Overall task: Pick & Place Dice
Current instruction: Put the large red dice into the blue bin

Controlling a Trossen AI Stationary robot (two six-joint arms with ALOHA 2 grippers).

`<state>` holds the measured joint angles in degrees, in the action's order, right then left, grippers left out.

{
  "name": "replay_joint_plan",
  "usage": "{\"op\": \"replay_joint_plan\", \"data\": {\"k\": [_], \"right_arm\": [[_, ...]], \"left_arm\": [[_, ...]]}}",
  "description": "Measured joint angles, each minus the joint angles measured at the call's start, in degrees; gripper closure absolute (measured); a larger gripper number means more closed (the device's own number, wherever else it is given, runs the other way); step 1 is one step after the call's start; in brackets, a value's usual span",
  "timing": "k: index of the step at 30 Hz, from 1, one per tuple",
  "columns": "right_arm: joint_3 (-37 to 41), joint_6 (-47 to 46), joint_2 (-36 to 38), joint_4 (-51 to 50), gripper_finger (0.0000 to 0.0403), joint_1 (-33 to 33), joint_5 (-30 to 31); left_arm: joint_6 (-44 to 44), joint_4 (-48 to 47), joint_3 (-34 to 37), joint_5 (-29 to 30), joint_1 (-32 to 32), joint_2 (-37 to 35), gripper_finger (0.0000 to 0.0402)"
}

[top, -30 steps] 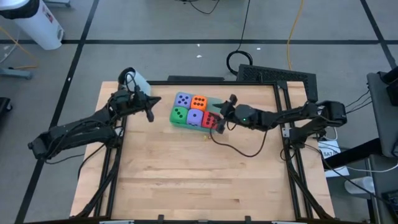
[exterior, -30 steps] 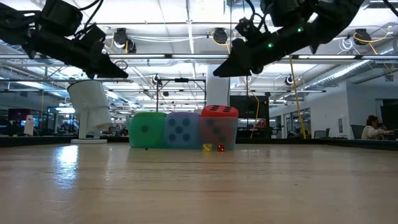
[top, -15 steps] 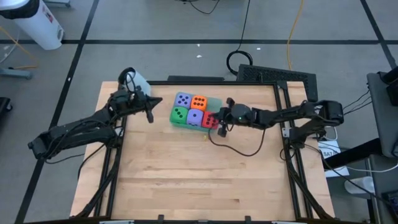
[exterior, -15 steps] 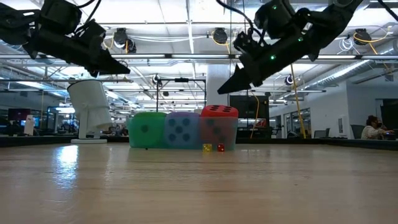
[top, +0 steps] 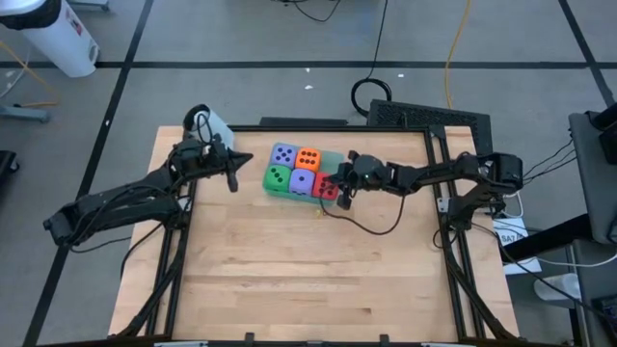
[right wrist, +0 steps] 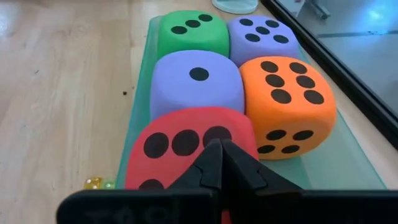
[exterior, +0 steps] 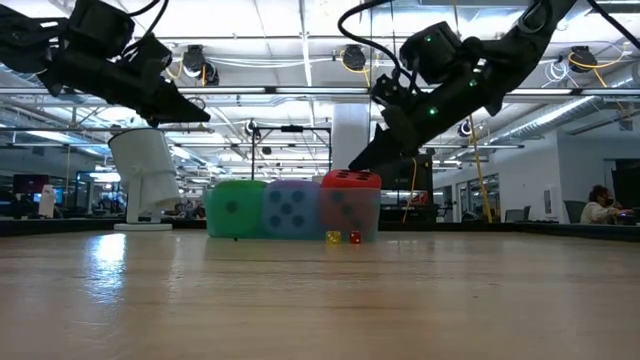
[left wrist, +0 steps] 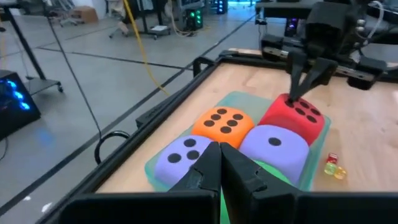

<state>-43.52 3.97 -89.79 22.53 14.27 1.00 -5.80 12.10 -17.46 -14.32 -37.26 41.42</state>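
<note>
Nearest the front edge of the desk (top: 289, 280) there was only bare wood. A little farther in, three tiny dice (exterior: 343, 237), one yellow, one red and one green, lay on the wood just in front of the tray (top: 333, 157), a shallow teal one that held all five large dice.

In the tray's near row sat the green die (top: 278, 177) on the left, a purple die (top: 303, 182) in the middle and the red die (top: 326, 187) on the right. Behind them were the second purple die (top: 283, 154) and the orange die (top: 308, 158). All five were packed touching.

The right tool (top: 344, 191) hung just over the red die's right edge with its fingers pressed together and holding nothing. Whether the tips touched the die could not be told. The left tool (top: 231, 172), also shut and empty, hovered left of the tray and clear of it.

The dice looked like foam: light, soft and matte, likely to squash under a pinch rather than slip, and not fragile. Because they were jammed together, a grip probably needed two free faces. The red die's exposed right and near sides, or its top edges from above with the fingers opened wide, seemed the best hold.
</note>
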Motion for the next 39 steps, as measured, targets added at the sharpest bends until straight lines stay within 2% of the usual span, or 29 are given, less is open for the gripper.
{"op": "replay_joint_plan", "data": {"k": [3,8,15,20,30,34,39], "right_arm": [[-1.2,-0.1,0.0,-1.9,0.0402,0.7,-1.3],[-7.3,-0.2,-0.3,-10.7,0.0403,2.1,-3.8],[-13.5,2.0,-0.2,-13.1,0.0403,1.3,-4.0],[-14.1,0.5,-1.3,-15.1,0.0403,2.4,-4.1],[-14.4,-2.6,-14.7,-12.3,0.0403,5.3,-7.3],[-14.3,-3.3,-14.8,-12.7,0.0403,5.2,-8.1],[-14.2,-3.3,-13.4,-18.3,0.0403,3.8,-7.8]], "left_arm": [[-1.0,0.8,0.0,-1.1,-0.1,0.6,0.0396],[-0.2,2.7,0.0,-1.2,-0.1,3.4,0.0396],[-0.2,5.0,-0.1,-1.0,-0.1,6.3,0.0396],[-0.4,3.4,-0.9,-1.1,-0.1,6.3,0.0396],[-0.3,2.6,-0.9,-1.2,-0.2,6.3,0.0396],[-1.2,2.7,-0.9,-1.2,-0.2,6.3,0.0396],[-1.4,2.7,-0.9,-1.2,-0.2,6.3,0.0396]]}}
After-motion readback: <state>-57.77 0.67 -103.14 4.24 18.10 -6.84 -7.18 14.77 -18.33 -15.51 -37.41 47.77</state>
